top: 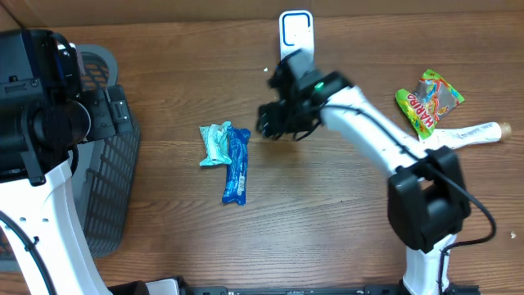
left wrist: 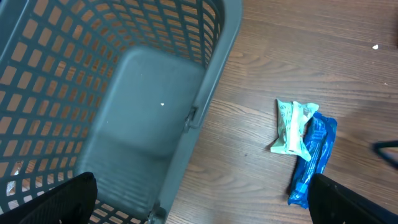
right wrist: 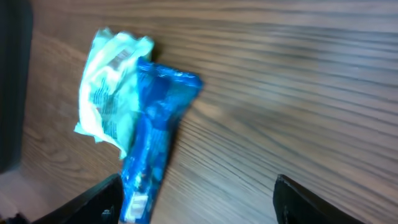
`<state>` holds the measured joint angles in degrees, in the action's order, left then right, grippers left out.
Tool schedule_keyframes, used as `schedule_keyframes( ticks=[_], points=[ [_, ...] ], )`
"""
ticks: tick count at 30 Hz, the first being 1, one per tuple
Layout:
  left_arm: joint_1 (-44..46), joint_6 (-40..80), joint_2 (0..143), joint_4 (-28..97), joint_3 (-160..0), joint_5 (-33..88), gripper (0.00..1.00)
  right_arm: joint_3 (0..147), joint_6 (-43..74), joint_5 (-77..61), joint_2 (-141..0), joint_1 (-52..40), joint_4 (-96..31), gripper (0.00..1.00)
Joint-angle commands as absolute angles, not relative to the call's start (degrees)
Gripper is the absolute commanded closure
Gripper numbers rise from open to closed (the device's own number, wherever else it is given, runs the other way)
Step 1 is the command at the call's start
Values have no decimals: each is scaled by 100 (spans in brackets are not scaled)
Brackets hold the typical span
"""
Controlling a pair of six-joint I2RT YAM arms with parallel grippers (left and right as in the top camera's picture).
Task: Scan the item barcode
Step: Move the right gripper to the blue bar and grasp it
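Barely started: my right pincer (right wrist: 196, 200) hangs open near the blue crinkly plastic packet (right wrist: 154, 134), nothing gripped; left pincer (left wrist: 200, 186) open too; grasp and scan remain.

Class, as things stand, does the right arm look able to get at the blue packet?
Probably yes: its jaws stand open close beside the blue packet, nothing lying between them.

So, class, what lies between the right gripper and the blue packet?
Nothing: only bare wooden table separates the right gripper from the blue packet, clearest in the overhead view.
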<state>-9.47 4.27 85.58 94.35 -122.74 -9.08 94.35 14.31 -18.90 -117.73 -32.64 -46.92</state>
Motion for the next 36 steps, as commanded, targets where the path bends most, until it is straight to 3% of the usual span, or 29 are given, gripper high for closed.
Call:
schedule_keyframes(
  ticks=[1, 14, 17, 22, 26, 36],
  points=[
    [-972, 366, 8582, 9428, -12379, -941, 0, 9292, 1387, -1559, -11990, -3529, -4305, 24],
    [-972, 366, 8582, 9428, -12379, -941, 0, 9292, 1393, -1205, -12440, -3940, -3183, 38],
    [-972, 366, 8582, 9428, -12379, -941, 0, 9292, 1553, -1203, -12604, -3942, -3048, 46],
    [-974, 366, 8582, 9428, -12379, -941, 1, 9292, 1942, -1201, -12914, -3942, -2781, 47],
    [-972, 366, 8582, 9428, -12379, -941, 0, 9295, 2115, -965, -12938, -3935, -2851, 59],
    [-974, 366, 8582, 9428, -12379, -941, 1, 9806, 2473, 451, -12923, -3769, -4200, 55]
  ],
)
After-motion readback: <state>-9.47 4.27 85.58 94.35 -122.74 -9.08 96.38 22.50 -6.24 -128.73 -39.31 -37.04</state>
